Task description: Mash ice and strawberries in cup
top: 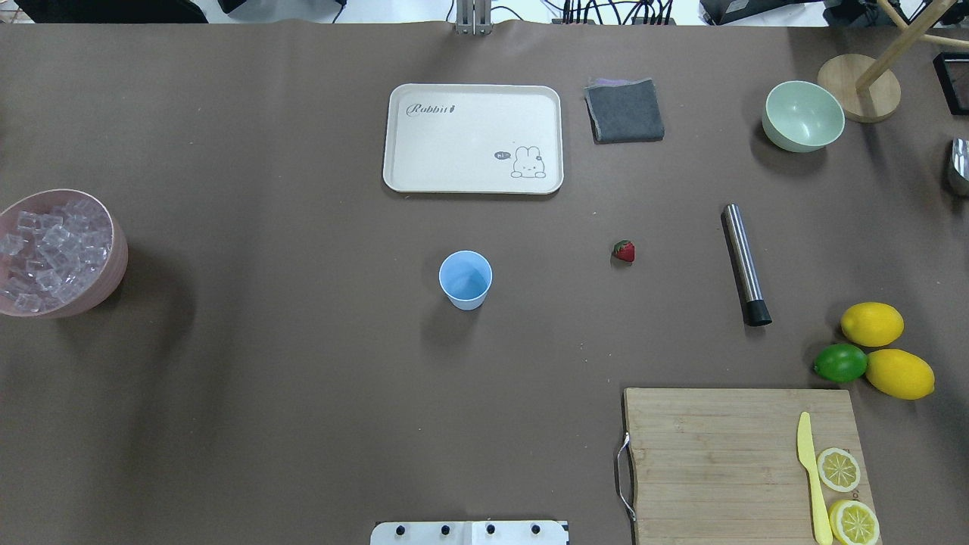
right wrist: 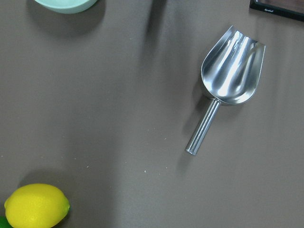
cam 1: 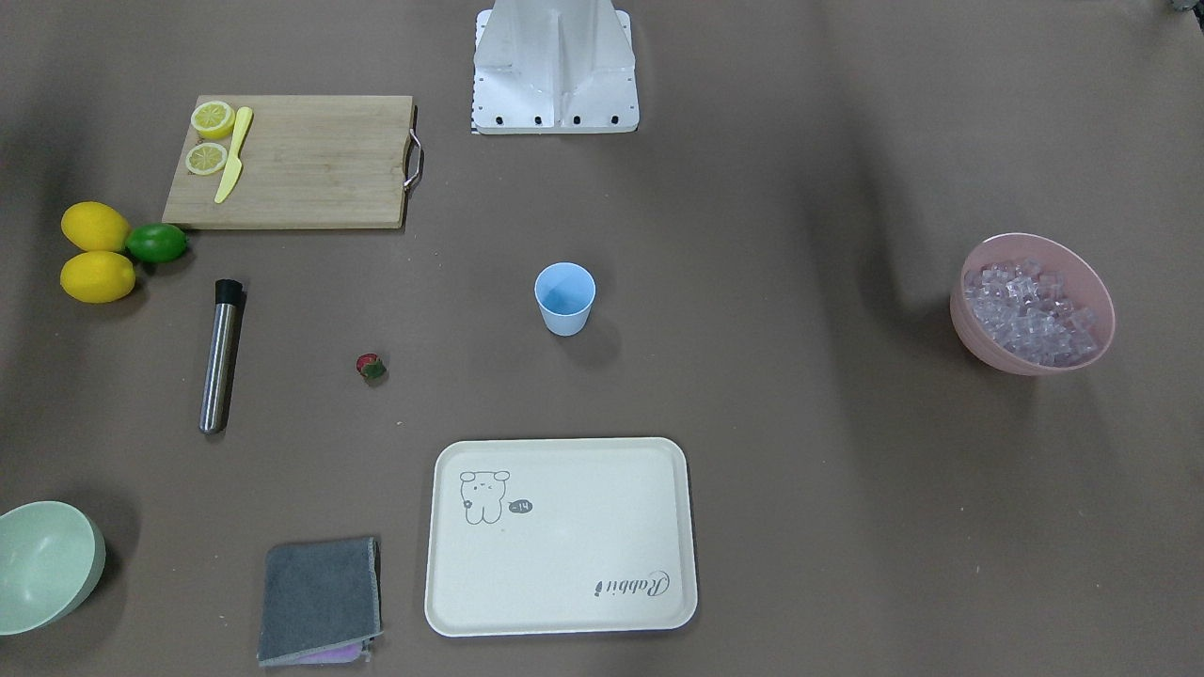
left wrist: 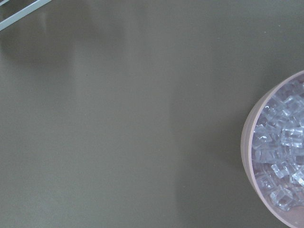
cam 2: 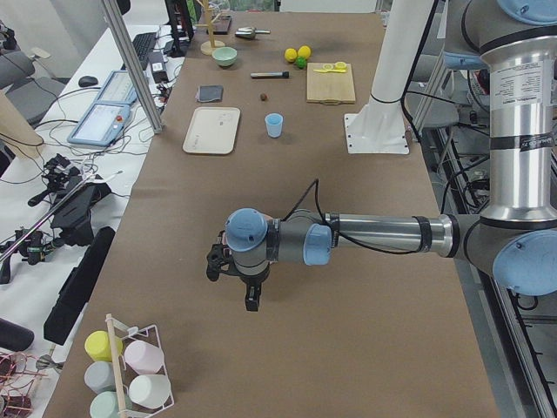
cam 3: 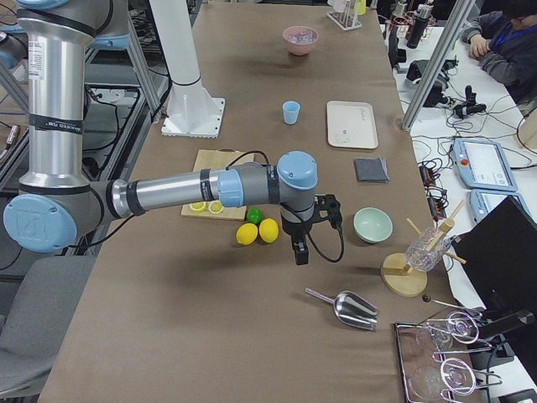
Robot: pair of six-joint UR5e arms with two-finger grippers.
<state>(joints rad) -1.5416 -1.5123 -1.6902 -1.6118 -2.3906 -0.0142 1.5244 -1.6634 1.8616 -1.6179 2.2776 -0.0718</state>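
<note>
Nothing's in the cup (cam 1: pixel 564 298) mid-frame yet, strawberry (cam 1: pixel 371 367) loose at its lower left, ice (cam 1: pixel 1030 310) heaped in the pink bowl (cam 1: pixel 1006 363) far right, probably staged for easy picking, and I can't tell if the left gripper (cam 2: pixel 251 298) or right gripper (cam 3: pixel 299 253) is clenched or released.

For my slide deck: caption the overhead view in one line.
Empty cup mid-table, strawberry and steel rod to its right, bowl of ice at left edge.

A robotics laboratory — silver-and-blue jointed robot arms (cam 2: pixel 374 233) reach over a long table covered in brown paper (cam 2: pixel 365 348), beside a white side bench (cam 2: pixel 96 65) strewn with black cables (cam 2: pixel 61 170) and a grey touchscreen control pendant (cam 2: pixel 100 122), a seated person (cam 3: pixel 508 38) nearby.
</note>
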